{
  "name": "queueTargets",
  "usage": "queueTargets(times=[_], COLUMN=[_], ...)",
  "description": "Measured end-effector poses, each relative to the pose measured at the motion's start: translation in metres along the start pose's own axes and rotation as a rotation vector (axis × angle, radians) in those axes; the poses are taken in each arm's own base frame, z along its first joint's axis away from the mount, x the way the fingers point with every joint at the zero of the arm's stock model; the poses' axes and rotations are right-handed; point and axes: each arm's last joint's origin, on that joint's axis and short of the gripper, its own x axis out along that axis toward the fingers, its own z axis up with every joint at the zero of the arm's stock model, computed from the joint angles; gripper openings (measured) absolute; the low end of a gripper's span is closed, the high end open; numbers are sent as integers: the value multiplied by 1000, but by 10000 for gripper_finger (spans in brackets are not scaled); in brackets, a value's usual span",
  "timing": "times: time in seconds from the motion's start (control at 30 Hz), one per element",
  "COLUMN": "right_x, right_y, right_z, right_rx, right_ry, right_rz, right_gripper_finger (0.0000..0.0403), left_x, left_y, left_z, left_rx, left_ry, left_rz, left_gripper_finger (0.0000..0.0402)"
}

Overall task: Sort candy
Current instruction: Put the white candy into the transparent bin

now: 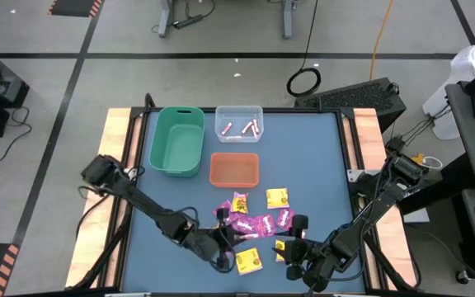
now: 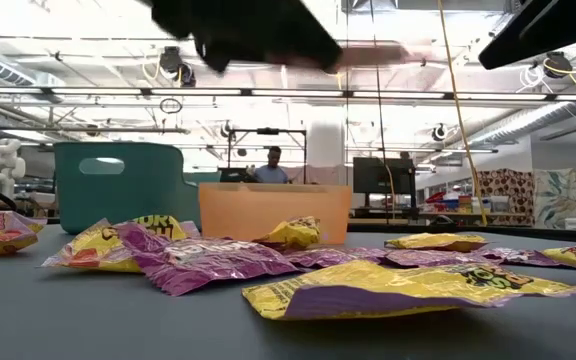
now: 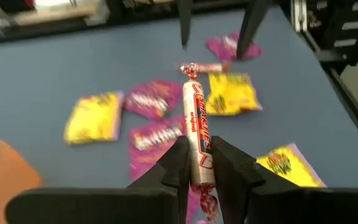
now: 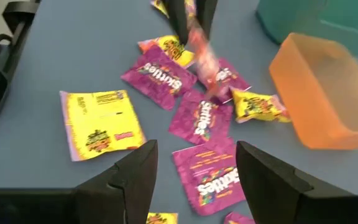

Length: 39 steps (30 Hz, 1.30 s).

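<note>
Candy (image 1: 254, 223) is a scatter of yellow and magenta packets just in front of the orange bin (image 1: 234, 169). Left gripper (image 3: 199, 163) pinches one pale pink-white stick (image 3: 196, 127), only clear from its wrist view. Right gripper (image 4: 196, 163) hangs half open, holding nothing.

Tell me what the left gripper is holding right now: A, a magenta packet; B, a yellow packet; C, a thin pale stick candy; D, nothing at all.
C: the left wrist view shows the left gripper clamped on a thin pale stick candy above the scattered packets.
</note>
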Motion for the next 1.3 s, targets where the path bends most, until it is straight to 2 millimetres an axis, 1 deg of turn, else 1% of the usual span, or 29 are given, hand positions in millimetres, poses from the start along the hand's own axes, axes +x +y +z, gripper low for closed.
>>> queueTargets(times=[0.13, 0.37, 0.57, 0.67, 0.73, 0.8, 0.93, 1.1, 1.3], right_x=[0, 6, 20, 28, 33, 38, 43, 45, 44], right_y=[-2, -8, -23, -32, -38, -42, -45, -46, -50], right_z=[1, 5, 14, 18, 21, 22, 23, 20, 14], right_rx=[-23, -91, -199, -202, -195, -176, -172, -219, -295], right_ry=[-31, -48, -73, -78, -69, -48, 5, 66, 132], right_rz=[-45, -110, -247, -316, -338, -324, -259, -195, -200], right_gripper_finger=[208, 208, 208, 208, 208, 208, 208, 208, 208], left_x=[-23, -56, -83, -93, -98, -98, -95, -92, -91], left_y=[11, 28, 38, 44, 47, 47, 45, 44, 45], left_z=[24, 56, 88, 98, 101, 100, 92, 83, 80], left_rx=[26, 85, 121, 163, 213, 282, 482, 712, 974], left_ry=[-63, -172, -372, -431, -437, -417, -339, -246, -197], left_rz=[40, 119, 109, 129, 144, 157, 160, 166, 188], left_gripper_finger=[63, 64, 65, 65, 65, 65, 65, 65, 65])
